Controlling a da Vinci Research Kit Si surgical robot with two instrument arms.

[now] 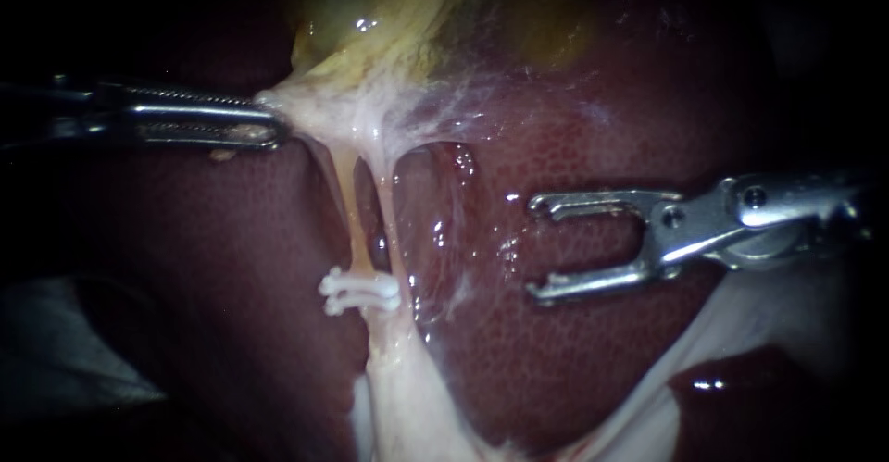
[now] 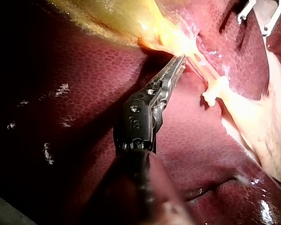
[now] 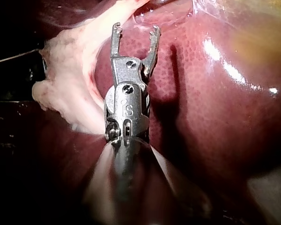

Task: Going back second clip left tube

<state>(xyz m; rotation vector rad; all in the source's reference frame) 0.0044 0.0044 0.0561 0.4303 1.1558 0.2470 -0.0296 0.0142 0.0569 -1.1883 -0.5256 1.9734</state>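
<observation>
clip (image 1: 361,291), white, sits across the left tube (image 1: 350,212). right instrument (image 1: 532,247): jaws spread wide and empty, level with the tube just above the clip, well apart to the clip's right, over the liver (image 1: 574,351). left instrument (image 1: 273,121): jaws clamped on pale tissue (image 1: 315,110) up and left of the clip. gallbladder (image 1: 370,18), yellow, lies farther above the clip.

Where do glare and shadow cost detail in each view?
Endoscope view: the edges fall dark, swallowing the shaft of the left instrument, its jaws shut on white tissue; wet glints dot the liver near the open jaws of the right instrument. Left wrist view: the left instrument shadows the liver beside it. Right wrist view: glare streaks the liver, with the instrument's shadow alongside.
</observation>
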